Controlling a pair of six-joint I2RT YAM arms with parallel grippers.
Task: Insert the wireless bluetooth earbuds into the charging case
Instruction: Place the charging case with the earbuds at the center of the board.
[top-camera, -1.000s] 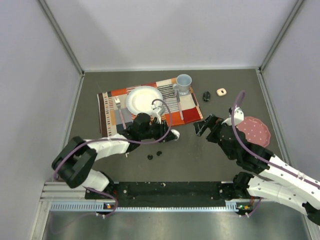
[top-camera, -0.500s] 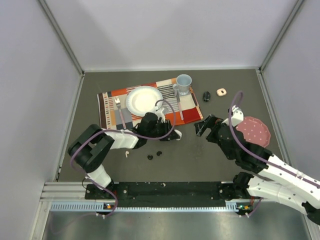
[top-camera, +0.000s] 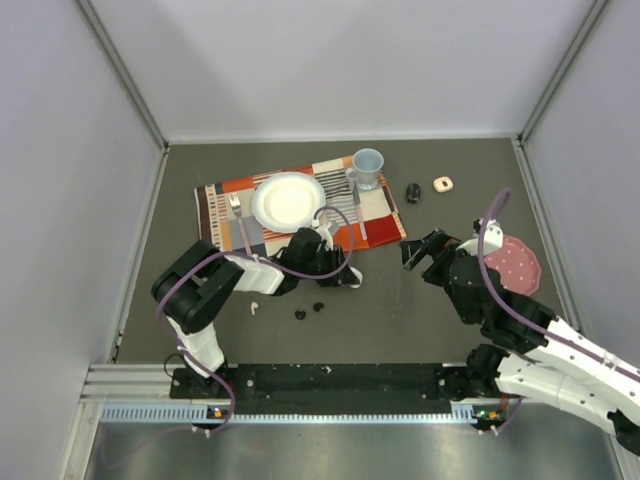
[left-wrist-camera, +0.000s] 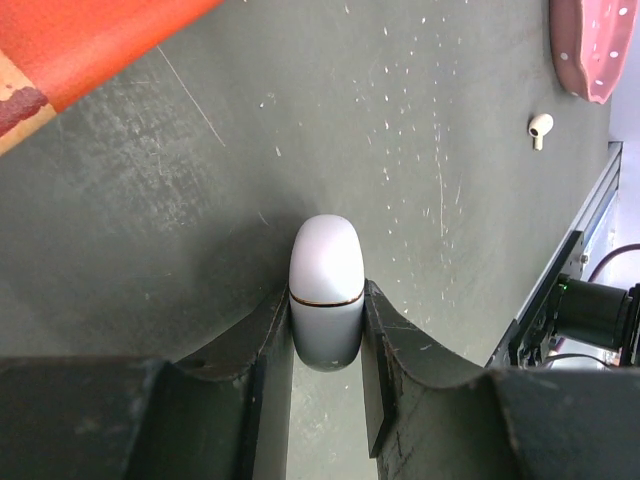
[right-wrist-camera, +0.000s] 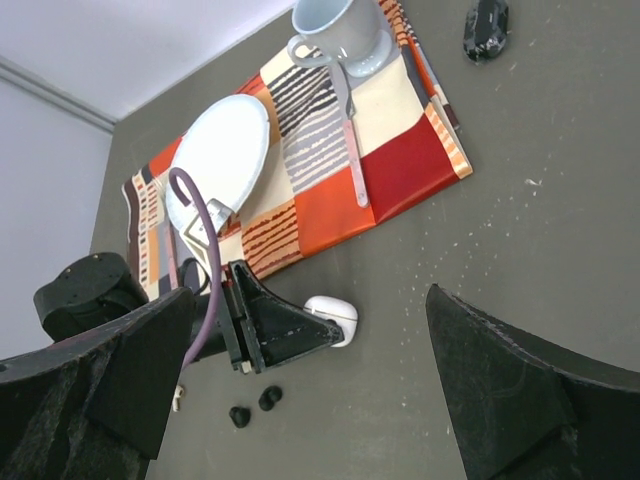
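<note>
A white charging case (left-wrist-camera: 326, 270) with its lid closed lies on the dark table, and my left gripper (left-wrist-camera: 327, 300) is shut on its lower half. From above, the case (top-camera: 352, 279) sits just below the placemat's near edge, at the tip of the left gripper (top-camera: 343, 277). Two black earbuds (top-camera: 300, 314) (top-camera: 319, 306) lie a little nearer to me, and a white earbud (top-camera: 254, 307) lies further left. Another white earbud (left-wrist-camera: 540, 127) lies near the pink plate. My right gripper (top-camera: 425, 250) hovers open to the right of the case (right-wrist-camera: 333, 318), holding nothing.
A striped placemat (top-camera: 375, 215) carries a white plate (top-camera: 288, 198), a pale blue mug (top-camera: 366, 166), a fork (top-camera: 237, 215) and a knife (top-camera: 358, 208). A black case (top-camera: 413, 191) and a small pink case (top-camera: 443, 184) lie behind. A pink plate (top-camera: 515, 262) sits beside the right arm.
My left arm has swung its elbow to the right and lowered the case towards the table. This uncovered the white earbud on the left. The right gripper has drifted a little to the right.
</note>
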